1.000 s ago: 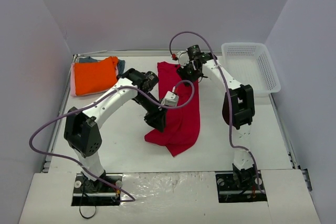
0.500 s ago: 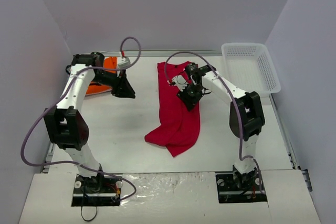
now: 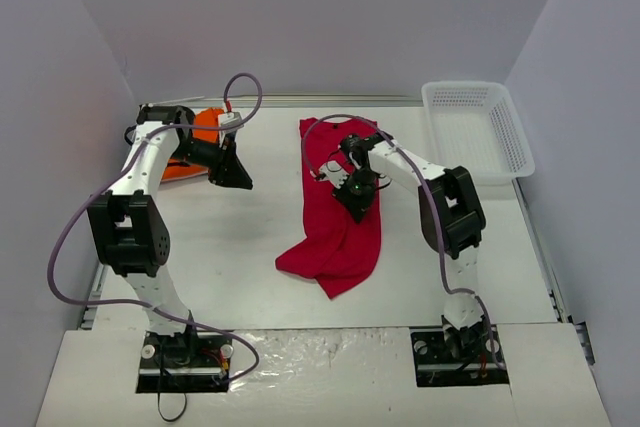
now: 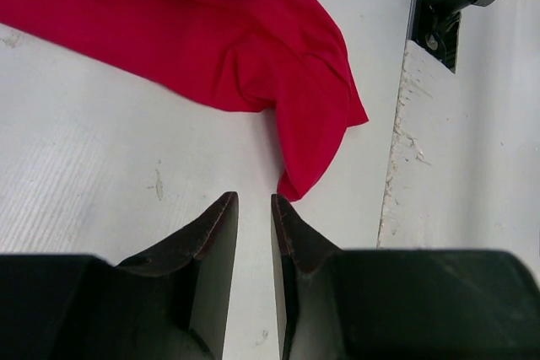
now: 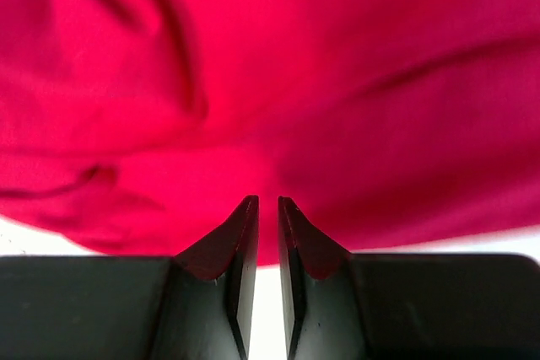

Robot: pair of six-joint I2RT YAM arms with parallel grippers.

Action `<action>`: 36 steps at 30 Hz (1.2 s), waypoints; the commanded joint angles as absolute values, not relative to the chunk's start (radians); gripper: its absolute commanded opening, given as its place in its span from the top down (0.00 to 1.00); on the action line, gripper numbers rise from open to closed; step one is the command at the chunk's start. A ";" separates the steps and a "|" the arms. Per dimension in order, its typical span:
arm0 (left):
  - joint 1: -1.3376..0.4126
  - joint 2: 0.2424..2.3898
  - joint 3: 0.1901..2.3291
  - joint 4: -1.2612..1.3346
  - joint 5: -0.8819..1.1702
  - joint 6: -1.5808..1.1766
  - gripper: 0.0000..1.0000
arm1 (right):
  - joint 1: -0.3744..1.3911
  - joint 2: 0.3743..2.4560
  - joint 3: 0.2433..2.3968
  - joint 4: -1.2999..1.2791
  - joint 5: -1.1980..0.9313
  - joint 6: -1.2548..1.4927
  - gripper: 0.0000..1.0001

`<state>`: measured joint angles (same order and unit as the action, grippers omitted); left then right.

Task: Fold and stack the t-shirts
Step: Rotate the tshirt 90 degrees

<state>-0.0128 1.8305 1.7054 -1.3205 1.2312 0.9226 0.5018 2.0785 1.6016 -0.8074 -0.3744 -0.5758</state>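
The crimson-red t-shirt (image 3: 340,237) lies as a long strip down the middle of the table, its near end bunched. In the left wrist view the red t-shirt (image 4: 253,48) fills the top. The folded orange t-shirt (image 3: 205,125) sits at the back left, partly hidden by my left arm. My left gripper (image 3: 240,179) (image 4: 254,198) hovers over bare table beside the orange t-shirt, with a narrow gap between its jaws and nothing in it. My right gripper (image 3: 357,202) (image 5: 262,200) points down at the red t-shirt (image 5: 270,82), jaws a slit apart, tips at the cloth.
A white mesh basket (image 3: 510,137) stands at the back right corner. Grey walls close in the table on three sides. A purple cable (image 3: 245,82) loops above my left arm.
My left arm swung away from the red t-shirt to the back left by the orange one. My right gripper slid nearer along the red t-shirt. Both pairs of jaws narrowed.
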 commanded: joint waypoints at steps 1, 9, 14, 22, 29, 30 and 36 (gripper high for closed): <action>-0.011 1.786 1.681 -1.569 1.259 0.928 0.79 | 0.525 2.135 1.666 -0.856 -0.397 -0.586 0.88; -0.011 1.694 1.569 -1.382 1.201 0.788 0.79 | 0.545 2.253 1.747 -0.857 -0.402 -0.595 0.91; -0.011 1.637 1.546 -1.330 1.161 0.730 0.79 | 0.537 2.339 1.808 -0.853 -0.383 -0.594 0.92; -0.009 1.556 1.500 -1.217 1.068 0.614 0.79 | 0.491 2.532 2.032 -0.859 -0.325 -0.560 0.95; -0.009 1.537 1.477 -1.186 1.031 0.584 0.79 | 0.454 2.600 2.213 -0.861 -0.293 -0.537 0.94; -0.009 1.536 1.477 -1.175 1.026 0.580 0.79 | 0.451 2.605 2.227 -0.861 -0.288 -0.537 0.94; -0.009 1.534 1.474 -1.154 0.999 0.552 0.79 | 0.420 2.655 2.341 -0.859 -0.255 -0.538 0.93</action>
